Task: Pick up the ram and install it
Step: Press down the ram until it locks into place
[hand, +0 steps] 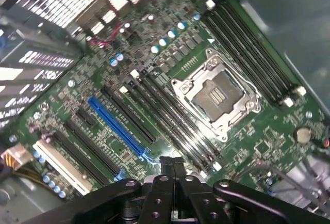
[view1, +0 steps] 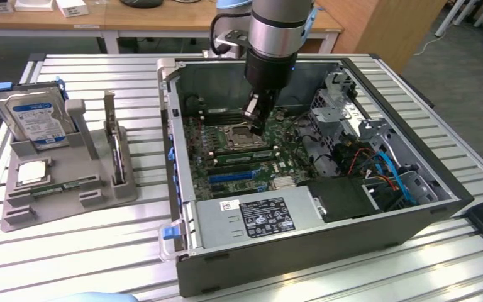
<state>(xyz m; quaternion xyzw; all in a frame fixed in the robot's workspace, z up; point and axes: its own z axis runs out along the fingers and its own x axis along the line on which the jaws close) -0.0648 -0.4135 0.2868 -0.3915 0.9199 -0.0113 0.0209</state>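
My gripper (view1: 255, 126) is pinched shut and empty, mid-frame over the motherboard (view1: 193, 160); the ram (view1: 239, 153) seems seated just below it. Light, stiff, fragile: I'd hold its long edges

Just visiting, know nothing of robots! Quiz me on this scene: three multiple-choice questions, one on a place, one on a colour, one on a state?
1. Where is the gripper? A on the floor; B inside the computer case, over the motherboard; C outside the case.
2. The hard drive label is: A red; B yellow; C blue.
3. The gripper is: A shut; B wide open; C gripping a cable.
Answers: B, it hangs above the green board; C, blue shows on the drive; A, its fingers meet.
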